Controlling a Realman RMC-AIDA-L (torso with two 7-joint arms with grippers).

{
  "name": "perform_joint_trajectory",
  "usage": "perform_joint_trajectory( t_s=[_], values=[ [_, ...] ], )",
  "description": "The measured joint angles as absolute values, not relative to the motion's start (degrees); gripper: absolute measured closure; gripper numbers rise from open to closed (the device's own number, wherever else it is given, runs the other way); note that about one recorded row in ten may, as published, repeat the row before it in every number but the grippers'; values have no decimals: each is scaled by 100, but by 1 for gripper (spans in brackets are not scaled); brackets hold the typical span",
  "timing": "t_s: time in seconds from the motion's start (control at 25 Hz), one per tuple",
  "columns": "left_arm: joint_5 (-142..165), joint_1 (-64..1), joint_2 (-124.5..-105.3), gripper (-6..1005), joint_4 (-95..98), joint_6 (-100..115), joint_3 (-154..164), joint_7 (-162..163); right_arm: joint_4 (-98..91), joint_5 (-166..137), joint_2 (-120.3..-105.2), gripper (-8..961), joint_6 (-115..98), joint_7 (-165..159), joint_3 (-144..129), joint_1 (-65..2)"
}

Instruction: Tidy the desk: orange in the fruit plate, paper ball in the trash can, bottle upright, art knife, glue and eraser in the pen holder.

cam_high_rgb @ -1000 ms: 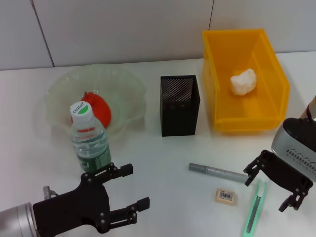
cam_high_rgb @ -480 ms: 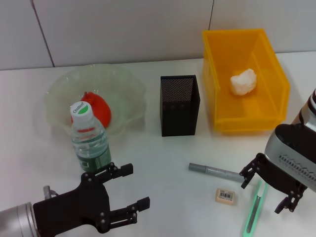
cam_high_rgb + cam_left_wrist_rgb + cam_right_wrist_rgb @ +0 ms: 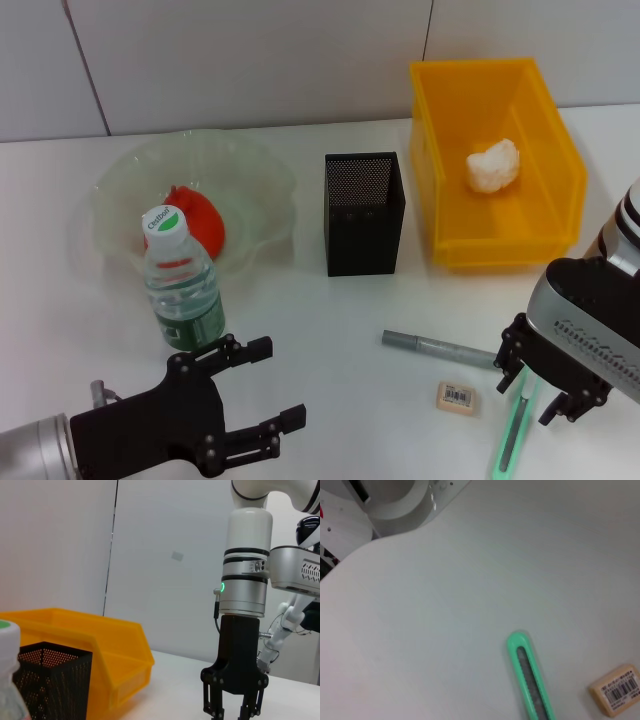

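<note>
Over the art knife on the tabletop, right tool poised fingers apart; next, lowering, clamping, carrying to pen holder.

Bright, even overhead light, all views. Shadows soft and short: faint one under the pen holder, another at 6 o'clock of the trash can. Mild glare on the white worktop. Head view sharp. Left wrist view: bottle at the edge is blurred. Right wrist view slightly soft.

Silver-white arms (green ring light), black jaws.
</note>
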State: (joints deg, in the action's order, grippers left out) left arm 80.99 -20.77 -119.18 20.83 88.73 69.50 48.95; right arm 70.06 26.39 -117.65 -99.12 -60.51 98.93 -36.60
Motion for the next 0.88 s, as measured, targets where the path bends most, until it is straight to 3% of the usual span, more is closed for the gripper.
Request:
perform_joint_trajectory(
  t_s=[0.08,0.32,0.88],
  values=[
    [8098,-2078,-11918,185,2083,8870,6967,4895,7009,2624,-11777,422,-9911,-6055,9890,-3646],
    [8094,-2072,-11918,185,2079,8886,6977,4895,7012,2558,-11802,469,-9868,-6057,9876,-3633],
    [8094,-2083,-11918,185,2014,8908,6979,4895,6841,2354,-11847,507,-9635,-6059,9747,-3650]
  ],
)
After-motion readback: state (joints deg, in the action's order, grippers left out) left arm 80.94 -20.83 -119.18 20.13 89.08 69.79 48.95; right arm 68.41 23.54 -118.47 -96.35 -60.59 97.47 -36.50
